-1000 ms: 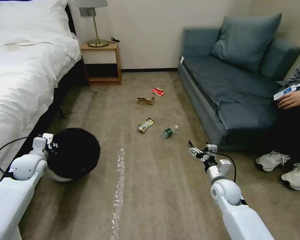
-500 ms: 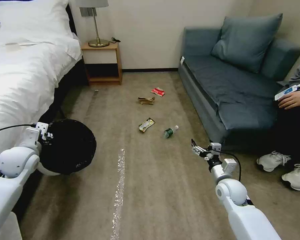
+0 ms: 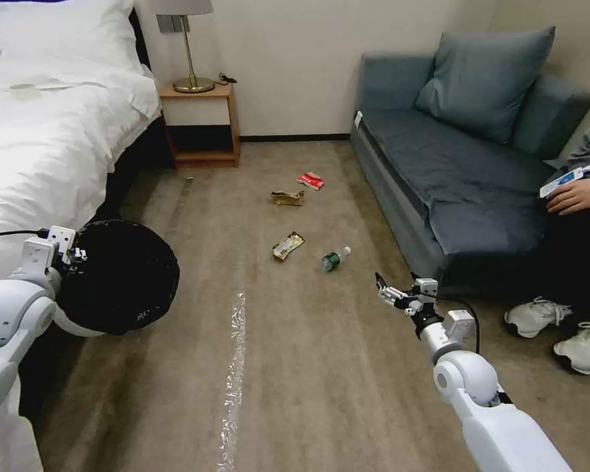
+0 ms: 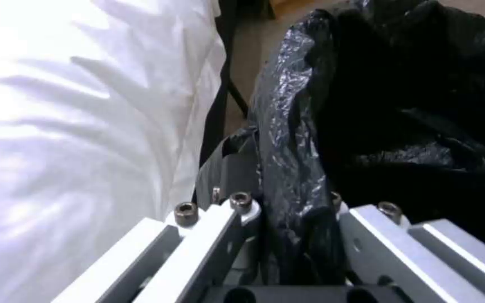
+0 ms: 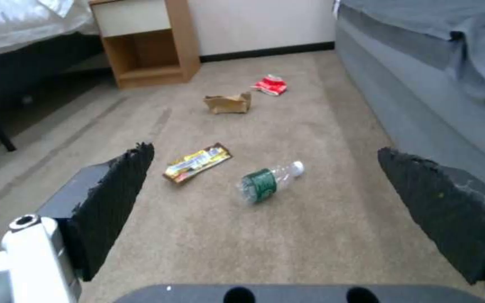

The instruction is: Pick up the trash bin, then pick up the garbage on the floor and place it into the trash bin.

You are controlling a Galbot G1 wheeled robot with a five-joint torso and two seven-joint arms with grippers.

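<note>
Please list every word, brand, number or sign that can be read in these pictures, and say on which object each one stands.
No text can be read.
Bottle: green label, print too blurred.
Yellow-black wrapper: markings too blurred.
Red-and-white packet: too small.
Brown paper wrapper: no print seen.
Trash bin, clamped at its rim by the left gripper: no label seen.
Right gripper, open above the carpet: no markings.

Bin [image 3: 78, 326] white, liner black; wrapper [image 3: 287, 246] yellow-black; bottle [image 3: 334, 259] label green; packet [image 3: 309, 180] red, perhaps white-marked

A bedroom: bed [image 3: 39, 137], nightstand [image 3: 200, 121], lamp [image 3: 189, 46], sofa [image 3: 459, 157].
</note>
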